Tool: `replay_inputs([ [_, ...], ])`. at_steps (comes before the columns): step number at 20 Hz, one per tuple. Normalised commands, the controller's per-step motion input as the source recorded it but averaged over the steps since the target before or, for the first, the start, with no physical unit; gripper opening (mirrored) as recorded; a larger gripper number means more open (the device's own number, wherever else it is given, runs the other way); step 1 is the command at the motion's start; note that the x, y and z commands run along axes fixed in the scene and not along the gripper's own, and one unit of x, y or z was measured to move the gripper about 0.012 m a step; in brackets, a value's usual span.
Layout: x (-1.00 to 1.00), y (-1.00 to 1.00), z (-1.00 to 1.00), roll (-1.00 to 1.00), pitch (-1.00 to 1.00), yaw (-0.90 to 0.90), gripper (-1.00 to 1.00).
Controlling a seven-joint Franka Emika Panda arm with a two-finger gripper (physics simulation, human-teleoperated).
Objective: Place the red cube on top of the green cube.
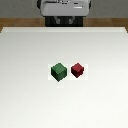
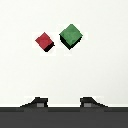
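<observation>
My fingers (image 2: 64,103) stand apart, empty; approach pending: descend over the small dark red solid cube (image 1: 77,70) beside the dark green solid cube (image 1: 58,72), mid-surface (image 1: 30,100).

The robot arm (image 1: 65,11) is cut off by the exterior view's upper edge, so only its lower housing shows beyond the table (image 1: 30,75). In the wrist view, only the gripper (image 2: 64,103) fingertips (image 2: 38,102) show; the frame edge hides the rest.
</observation>
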Motion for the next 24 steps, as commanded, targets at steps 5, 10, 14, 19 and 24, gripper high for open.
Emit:
replay_inputs([
  [5,0.0,0.0,0.0,0.0,0.0,0.0,1.0],
  [10,0.0,0.0,0.0,0.0,0.0,0.0,1.0],
  [14,0.0,0.0,0.0,0.0,0.0,-0.04,1.0],
  [19,0.0,0.0,0.0,0.0,0.0,-0.45,1.0],
  [24,0.0,0.0,0.0,0.0,0.0,-0.81,1.0],
])
